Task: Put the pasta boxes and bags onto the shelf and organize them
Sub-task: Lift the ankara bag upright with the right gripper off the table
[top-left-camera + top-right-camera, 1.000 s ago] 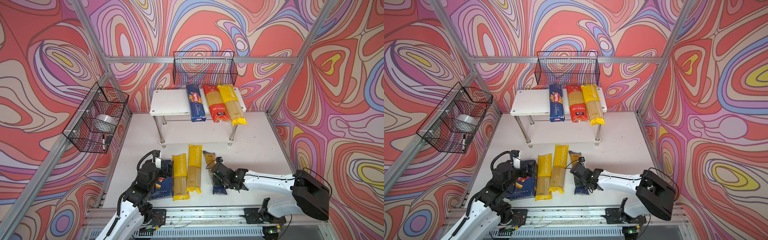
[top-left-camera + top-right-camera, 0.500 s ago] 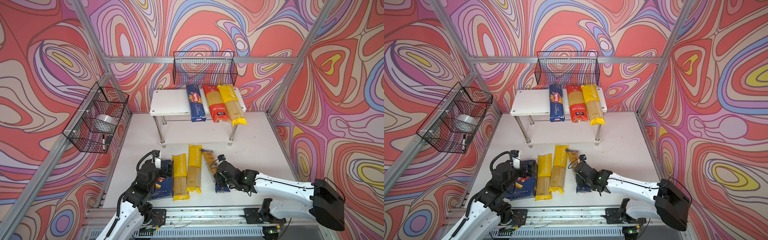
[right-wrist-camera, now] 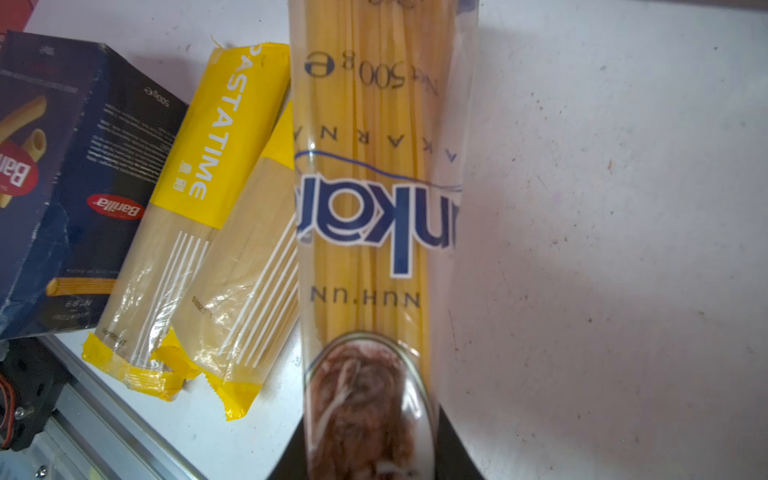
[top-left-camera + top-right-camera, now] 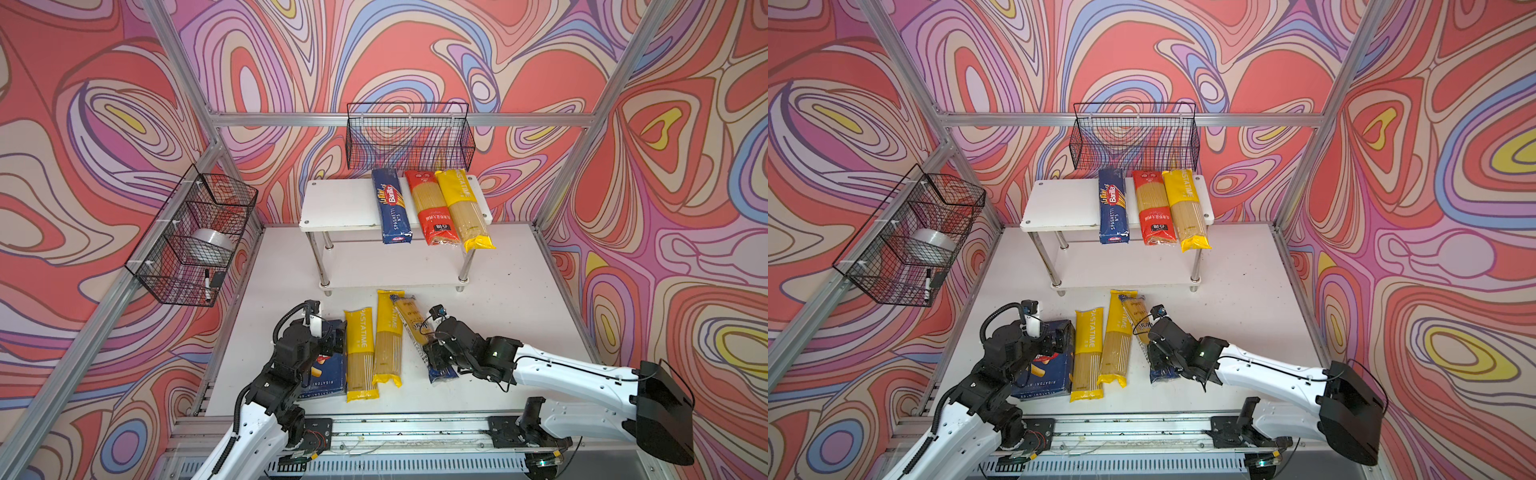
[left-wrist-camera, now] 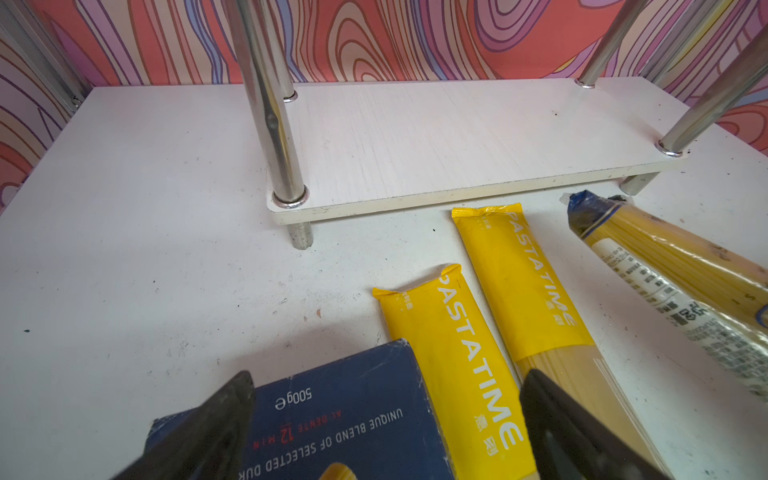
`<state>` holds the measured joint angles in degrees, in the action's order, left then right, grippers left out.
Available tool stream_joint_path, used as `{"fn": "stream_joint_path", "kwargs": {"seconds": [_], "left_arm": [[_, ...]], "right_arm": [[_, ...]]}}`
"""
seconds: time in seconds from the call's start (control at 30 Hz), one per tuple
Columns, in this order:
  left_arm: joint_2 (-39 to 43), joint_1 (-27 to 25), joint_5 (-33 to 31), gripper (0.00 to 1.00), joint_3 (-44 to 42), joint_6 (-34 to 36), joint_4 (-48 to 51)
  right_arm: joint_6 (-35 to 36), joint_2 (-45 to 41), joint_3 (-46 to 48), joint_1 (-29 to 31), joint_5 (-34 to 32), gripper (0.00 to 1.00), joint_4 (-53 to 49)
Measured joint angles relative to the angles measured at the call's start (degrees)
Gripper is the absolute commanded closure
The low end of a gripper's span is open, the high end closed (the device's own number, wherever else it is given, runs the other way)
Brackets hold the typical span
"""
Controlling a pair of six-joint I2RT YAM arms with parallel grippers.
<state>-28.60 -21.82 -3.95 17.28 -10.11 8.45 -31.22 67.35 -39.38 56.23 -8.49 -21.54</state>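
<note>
Walls [image 4: 415, 50] — red-pink-lilac swirls; shelf [image 4: 340, 203] white; rigatoni box [image 4: 1042, 370] dark blue; PASTATIME bags [image 4: 360, 349] yellow; clear bag [image 3: 374, 166] blue-lettered; baskets [image 4: 409, 141] — black mesh.

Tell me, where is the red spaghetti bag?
In both top views the red bag lies on the shelf's top board, toward its right end, between the blue Barilla spaghetti box and a yellow PASTATIME bag.

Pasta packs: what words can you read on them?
"Barilla", "SPAGHETTI N.5": narrow blue box.
"PASTATIME": yellow bags.
"Barilla", "RIGATONI", "AL DENTE 12 MIN": wide blue box.
"NUH'UN", "Net 500 g e": clear bag.
Red bag: print too small to read.
</note>
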Motion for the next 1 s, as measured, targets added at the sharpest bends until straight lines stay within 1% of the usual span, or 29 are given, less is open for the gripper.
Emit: {"fn": "stream_joint_path", "kwargs": {"seconds": [0.47, 0.67, 1.0], "left_arm": [[-0.2, 0.0, 0.0, 0.0, 0.0, 0.0, 0.0], [-0.2, 0.0, 0.0, 0.0, 0.0, 0.0, 0.0], [1.1, 0.0, 0.0, 0.0, 0.0, 0.0, 0.0]], "right_arm": [[4.2, 0.0, -11.6, 1.4, -0.3, 1.0, -7.3], [5.5, 0.5, -14.6, 3.3, -1.1, 1.0, -10.0], [6.6, 4.0, -22.4, 7.5, -3.7, 1.0, -14.0]]}}
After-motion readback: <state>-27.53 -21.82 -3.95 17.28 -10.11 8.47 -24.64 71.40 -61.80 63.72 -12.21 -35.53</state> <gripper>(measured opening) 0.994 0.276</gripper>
